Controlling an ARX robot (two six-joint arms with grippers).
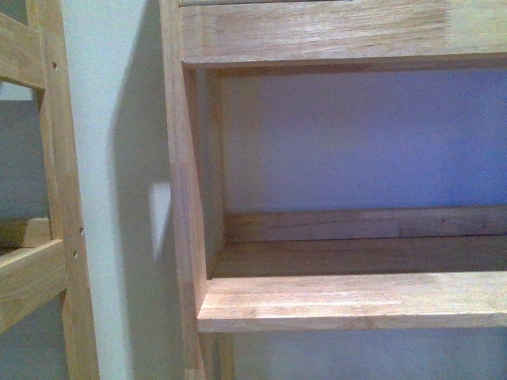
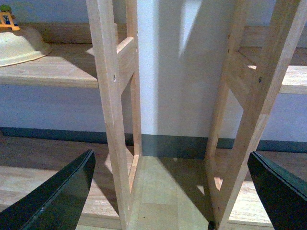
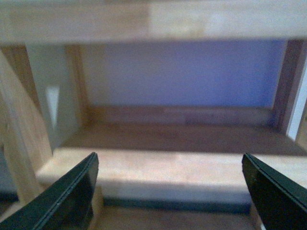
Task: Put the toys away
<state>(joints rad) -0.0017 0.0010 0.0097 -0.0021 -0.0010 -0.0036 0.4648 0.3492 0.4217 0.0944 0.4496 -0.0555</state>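
Our left gripper [image 2: 170, 191] has its dark fingers [image 2: 57, 196] spread wide apart with nothing between them, and our right gripper [image 3: 170, 191] is spread the same way, also bare. The plush toy shows in none of our three views, so we cannot place it against either gripper.

In the left wrist view, two wooden shelf frames stand side by side: one upright post [image 2: 112, 110] at about 11 o'clock of the gap between the fingers, the other post [image 2: 249, 105] at about 1 o'clock, with pale wall and wood floor [image 2: 163, 201] between them. A cream bowl [image 2: 19, 45] sits on a shelf at far 10 o'clock.

The right gripper faces a shelf board [image 3: 158, 167], its front edge at 12 o'clock. From the front, the same shelf [image 1: 356, 301] has its side post [image 1: 184, 198] at 9 o'clock.
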